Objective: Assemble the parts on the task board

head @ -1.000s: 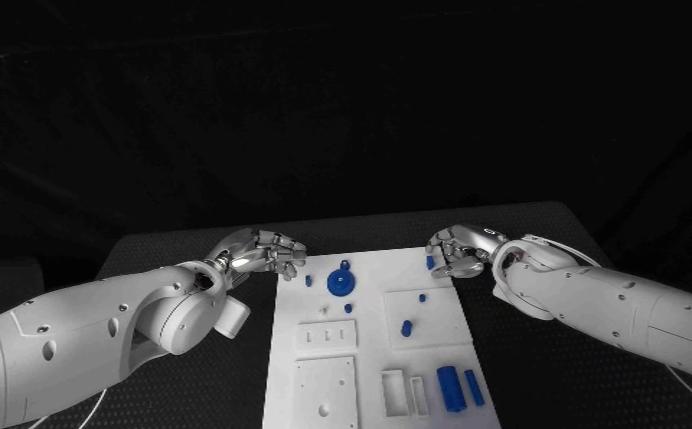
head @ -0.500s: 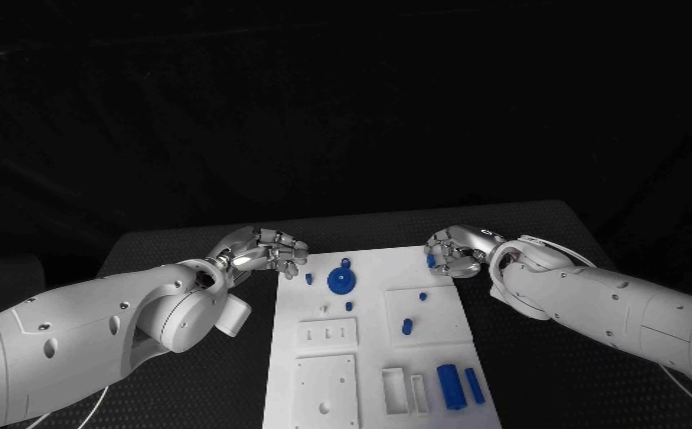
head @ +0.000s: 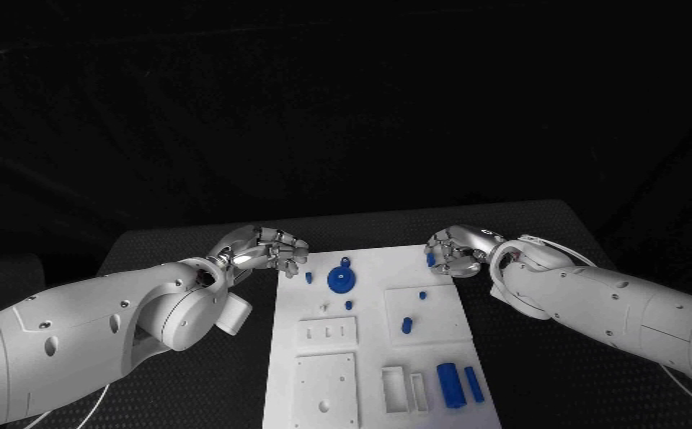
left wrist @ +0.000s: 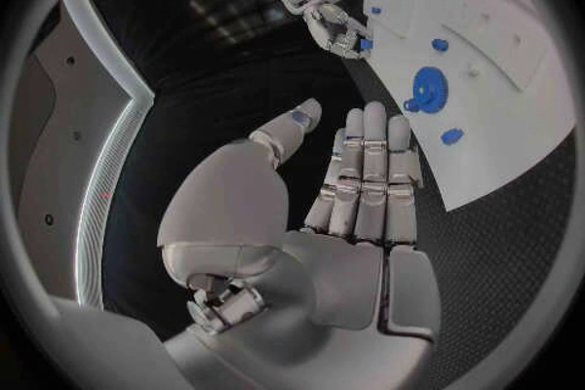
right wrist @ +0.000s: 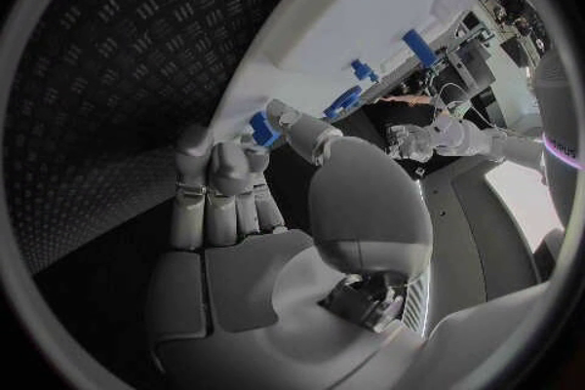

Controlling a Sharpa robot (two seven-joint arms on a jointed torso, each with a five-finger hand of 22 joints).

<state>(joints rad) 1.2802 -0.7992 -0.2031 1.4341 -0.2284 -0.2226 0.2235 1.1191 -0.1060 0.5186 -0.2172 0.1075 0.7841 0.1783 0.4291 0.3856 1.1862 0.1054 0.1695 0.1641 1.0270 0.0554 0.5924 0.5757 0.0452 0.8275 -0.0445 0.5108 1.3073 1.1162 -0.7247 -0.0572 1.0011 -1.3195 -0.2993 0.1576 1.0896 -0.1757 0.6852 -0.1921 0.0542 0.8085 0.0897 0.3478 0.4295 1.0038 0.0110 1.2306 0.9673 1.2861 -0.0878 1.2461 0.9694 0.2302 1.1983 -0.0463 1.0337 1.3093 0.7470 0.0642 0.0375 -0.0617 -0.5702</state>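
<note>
The white task board [head: 372,349] lies in the middle of the table. On it sit a blue gear [head: 342,279], several small blue pegs such as one at mid-board [head: 407,326], and two long blue bars [head: 460,386] near the front right. My right hand [head: 459,250] is at the board's far right corner, fingers curled, with thumb and fingertips part open round a small blue peg [right wrist: 262,129] at the board's edge [head: 430,260]. My left hand [head: 267,247] hovers just off the far left corner. Its fingers [left wrist: 366,156] are partly curled and hold nothing.
The board [left wrist: 500,107] carries raised white blocks with slots and holes, including one with three slots [head: 327,332]. A small blue peg [head: 307,277] stands close to my left hand, beside the gear [left wrist: 427,86]. Black ribbed table [head: 188,389] surrounds the board on both sides.
My right hand has stayed where it was at the board's corner. The left hand has not moved either. The parts on the board lie as before.
</note>
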